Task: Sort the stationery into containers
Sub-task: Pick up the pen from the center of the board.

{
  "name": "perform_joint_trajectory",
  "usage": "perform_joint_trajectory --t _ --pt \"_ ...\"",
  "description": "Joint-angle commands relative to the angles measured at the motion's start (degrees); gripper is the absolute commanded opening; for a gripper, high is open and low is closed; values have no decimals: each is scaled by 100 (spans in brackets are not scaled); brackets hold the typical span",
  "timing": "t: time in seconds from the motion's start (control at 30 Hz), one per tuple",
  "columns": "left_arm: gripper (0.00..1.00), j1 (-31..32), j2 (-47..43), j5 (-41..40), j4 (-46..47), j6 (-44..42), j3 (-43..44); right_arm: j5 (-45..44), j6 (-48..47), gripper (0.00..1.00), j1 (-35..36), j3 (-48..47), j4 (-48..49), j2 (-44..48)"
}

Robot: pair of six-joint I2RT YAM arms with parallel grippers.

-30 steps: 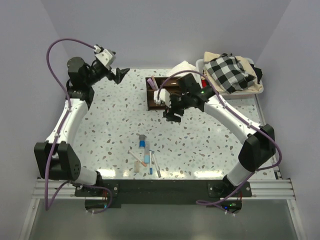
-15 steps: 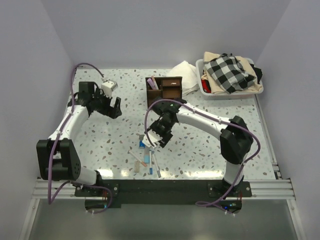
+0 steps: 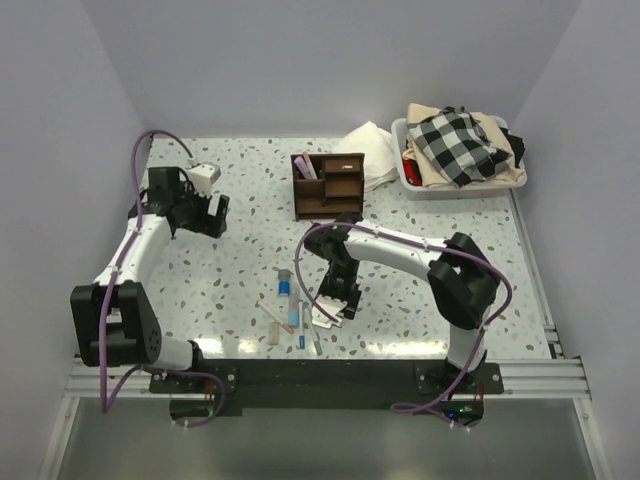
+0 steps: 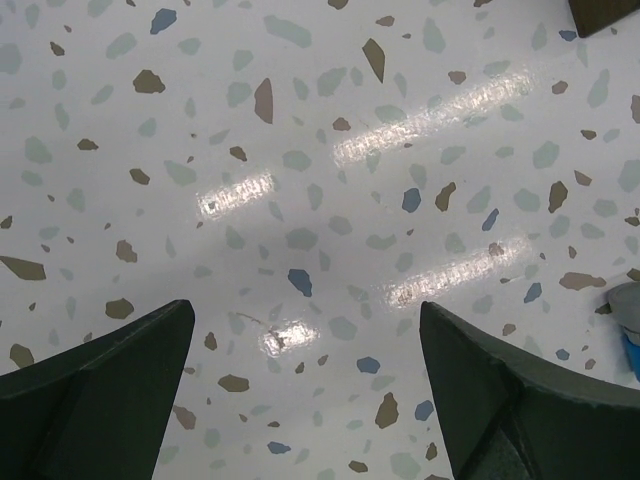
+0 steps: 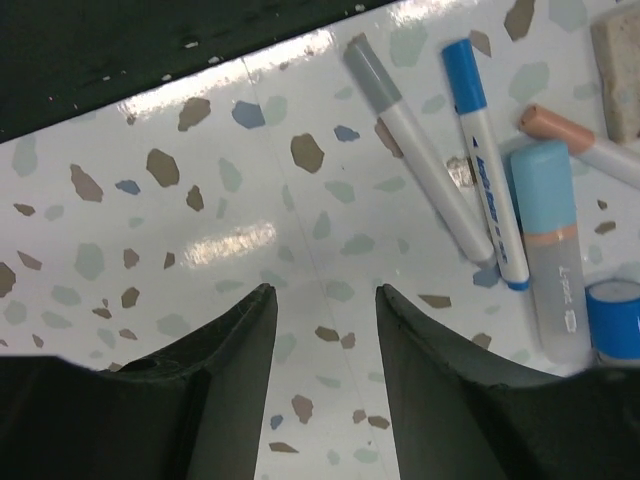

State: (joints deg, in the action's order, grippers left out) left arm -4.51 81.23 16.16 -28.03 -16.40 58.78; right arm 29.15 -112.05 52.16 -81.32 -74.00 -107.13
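Low over the speckled surface [image 5: 150, 250], my right end effector [image 5: 322, 300] is released and holds nothing, jaws parted over bare terrazzo. A grey-capped white marker [image 5: 415, 160] lies nearest, at the upper right of the wrist frame, with a blue pen [image 5: 488, 175] just beside it. A clean pick, I judge, means shifting toward the marker, squaring the jaws across its barrel and closing on it alone. The wooden organizer [image 3: 328, 185] stands at upper centre of the overhead frame. My left end effector [image 4: 305, 315] is also released and idle.
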Motion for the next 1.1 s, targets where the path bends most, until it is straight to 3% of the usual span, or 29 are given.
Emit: perform_joint_trajectory --t 0.0,1.07 --pt "99 -129 -116 -26 96 129 186 91 -4088 49 250 -121 -415 -220" --pt "99 -146 -1268 -438 -80 67 -614 250 -4141 49 1050 -587 448 -1161"
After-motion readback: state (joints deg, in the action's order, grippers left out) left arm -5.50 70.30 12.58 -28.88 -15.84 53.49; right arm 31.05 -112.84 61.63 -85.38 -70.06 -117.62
